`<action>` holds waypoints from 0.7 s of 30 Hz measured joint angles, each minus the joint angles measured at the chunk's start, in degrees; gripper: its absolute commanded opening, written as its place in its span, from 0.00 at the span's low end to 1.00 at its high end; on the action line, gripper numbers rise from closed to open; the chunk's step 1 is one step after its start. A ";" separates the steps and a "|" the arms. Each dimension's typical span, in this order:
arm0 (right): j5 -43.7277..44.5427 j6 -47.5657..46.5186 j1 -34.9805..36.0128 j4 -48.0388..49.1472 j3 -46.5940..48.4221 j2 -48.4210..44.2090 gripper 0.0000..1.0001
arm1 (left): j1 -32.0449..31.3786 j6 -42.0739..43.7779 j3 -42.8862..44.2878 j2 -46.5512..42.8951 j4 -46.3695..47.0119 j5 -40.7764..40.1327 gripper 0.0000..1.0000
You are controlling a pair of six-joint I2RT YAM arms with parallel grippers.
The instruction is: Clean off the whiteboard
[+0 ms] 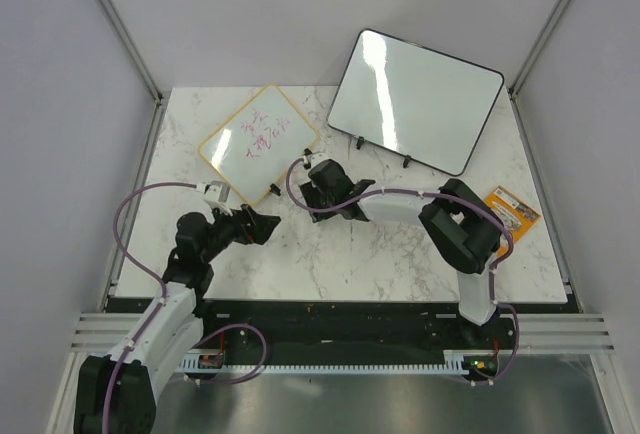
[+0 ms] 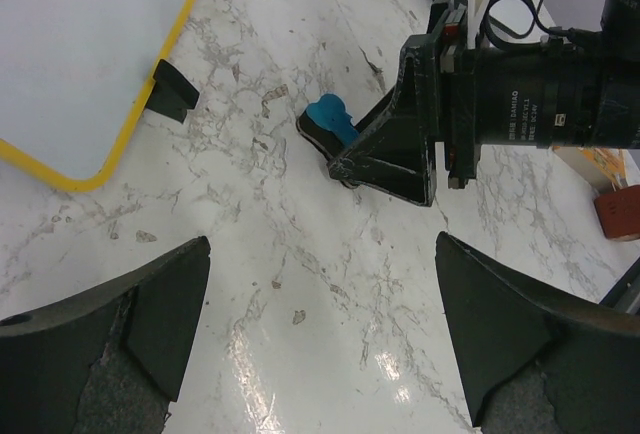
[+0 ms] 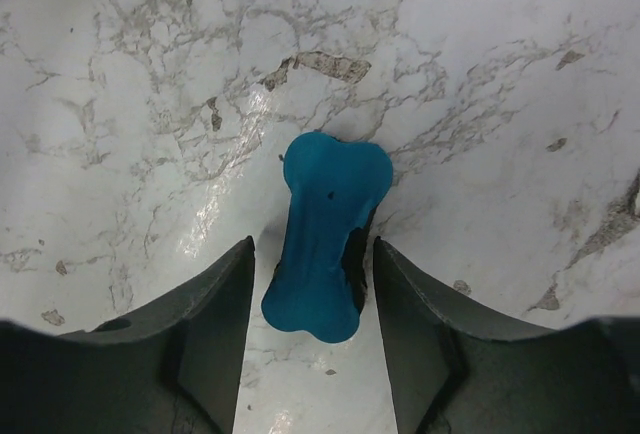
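The whiteboard, small with a yellow frame and pink-red writing, lies at the table's back left; its blank corner also shows in the left wrist view. A blue bone-shaped eraser lies flat on the marble, just right of the whiteboard's near corner; it also shows in the left wrist view. My right gripper is open, its jaws standing on either side of the eraser with small gaps. In the top view the right gripper hides the eraser. My left gripper is open and empty over bare marble, pointing toward the right gripper.
A larger black-framed blank glossy board leans on stands at the back right. An orange packet lies by the right edge. Black clips stick out from the whiteboard's frame. Grey walls enclose the table.
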 measured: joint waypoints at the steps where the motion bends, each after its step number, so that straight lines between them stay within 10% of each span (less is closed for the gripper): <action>1: 0.26 0.09 0.31 0.00 0.07 0.35 0.52 | 0.00 0.00 0.00 0.22 0.07 0.00 1.00; 21: 6.71 1.38 1.03 -1.31 2.47 2.40 0.32 | 0.00 0.00 0.00 1.84 0.39 -0.09 0.99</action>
